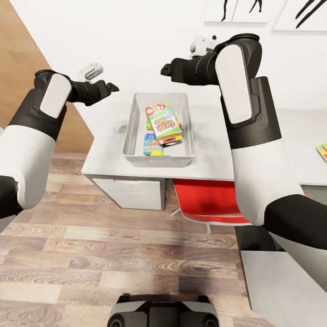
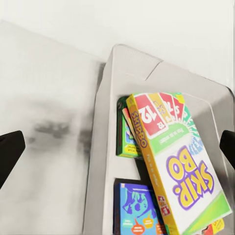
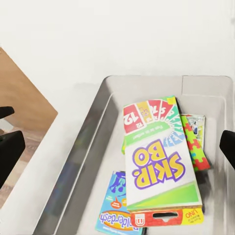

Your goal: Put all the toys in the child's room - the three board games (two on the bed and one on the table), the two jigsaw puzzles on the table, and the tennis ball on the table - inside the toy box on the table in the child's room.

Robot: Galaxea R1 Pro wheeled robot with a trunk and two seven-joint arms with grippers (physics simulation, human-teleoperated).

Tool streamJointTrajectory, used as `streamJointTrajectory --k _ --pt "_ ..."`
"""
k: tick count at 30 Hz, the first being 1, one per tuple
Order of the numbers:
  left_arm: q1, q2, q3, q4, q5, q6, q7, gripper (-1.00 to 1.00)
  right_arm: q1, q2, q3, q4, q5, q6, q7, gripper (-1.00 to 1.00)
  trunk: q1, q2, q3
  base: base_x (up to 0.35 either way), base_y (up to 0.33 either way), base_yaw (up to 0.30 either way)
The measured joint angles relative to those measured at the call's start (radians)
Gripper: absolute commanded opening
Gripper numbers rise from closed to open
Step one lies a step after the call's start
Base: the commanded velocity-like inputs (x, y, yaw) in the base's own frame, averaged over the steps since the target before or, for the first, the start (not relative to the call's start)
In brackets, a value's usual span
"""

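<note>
Green "Skip-Bo" box [image 1: 164,123] lies tilted atop toy box [image 1: 132,129] contents.

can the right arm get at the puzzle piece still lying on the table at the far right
Probably yes. The jigsaw puzzle lies uncovered on the table, and the right gripper, open and empty, hovers over the toy box.

Child's room: toy box [image 1: 136,131], table [image 1: 109,150], silhouette pictures [image 1: 236,10].

White walls [image 1: 136,41], plank floor [image 1: 91,254]
</note>
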Motion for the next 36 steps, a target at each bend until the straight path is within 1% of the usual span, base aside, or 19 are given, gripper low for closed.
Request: streamJointTrajectory --k 11,14,17,20,28,31,33,36 --pt "0.0 0.002 0.005 -0.011 0.005 0.012 -0.003 1.0 0.007 0.002 -0.004 -0.006 0.001 0.0 -0.002 1.0 0.0 0.0 0.014 0.0 0.0 0.0" --pt "0.0 0.002 0.015 -0.014 0.006 0.015 -0.003 1.0 0.01 0.002 -0.004 -0.006 0.001 0.0 -0.004 1.0 0.0 0.0 0.018 0.0 0.0 0.0" --pt "0.005 0.002 0.032 -0.029 0.008 0.018 -0.004 1.0 0.024 0.003 -0.004 -0.011 0.0 0.0 -0.014 1.0 0.0 0.0 0.022 0.0 0.0 0.0" --pt "0.008 0.002 0.036 -0.037 0.008 0.019 -0.004 1.0 0.029 0.003 -0.005 -0.013 -0.001 0.0 -0.018 1.0 0.0 0.0 0.027 0.0 0.0 0.0" --pt "0.034 0.003 0.048 -0.079 0.009 0.025 -0.004 1.0 0.043 0.0 -0.007 -0.03 -0.003 0.0 -0.031 1.0 0.0 0.0 0.039 0.0 0.0 0.0" --pt "0.049 0.004 0.051 -0.105 0.009 0.033 -0.004 1.0 0.052 -0.002 -0.008 -0.046 -0.003 0.0 -0.033 1.0 0.0 0.0 0.043 0.0 0.0 0.0" --pt "0.069 0.005 0.053 -0.136 0.009 0.045 -0.004 1.0 0.067 -0.003 -0.009 -0.069 -0.003 0.0 -0.035 1.0 0.0 0.0 0.046 0.0 0.0 0.0" --pt "0.08 0.006 0.054 -0.153 0.008 0.05 -0.004 1.0 0.077 -0.003 -0.009 -0.084 -0.003 0.0 -0.036 1.0 0.0 0.0 0.051 0.0 0.0 0.0"
